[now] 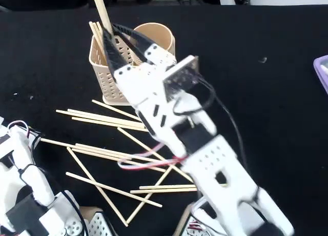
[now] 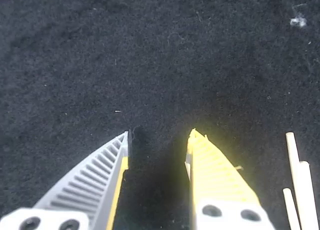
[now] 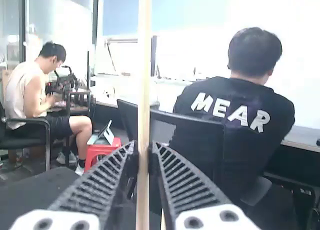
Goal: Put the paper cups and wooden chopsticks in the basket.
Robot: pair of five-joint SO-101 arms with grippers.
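A beige perforated basket [image 1: 108,77] stands at the back of the black table, with a paper cup [image 1: 155,35] and a few chopsticks in it. My right gripper [image 1: 111,41] hangs over the basket, shut on one wooden chopstick [image 1: 101,9] that stands nearly upright. In the right wrist view that chopstick [image 3: 144,80] runs between the black fingers of the right gripper [image 3: 144,151]. Several more chopsticks [image 1: 105,153] lie scattered on the cloth in front of the basket. My left gripper [image 2: 157,140] is open just above bare cloth, with chopstick ends [image 2: 298,180] beside it.
The left arm [image 1: 23,195] sits at the table's near left corner. A purple object [image 1: 322,72] shows at the right edge. The black cloth to the right of the basket is bare.
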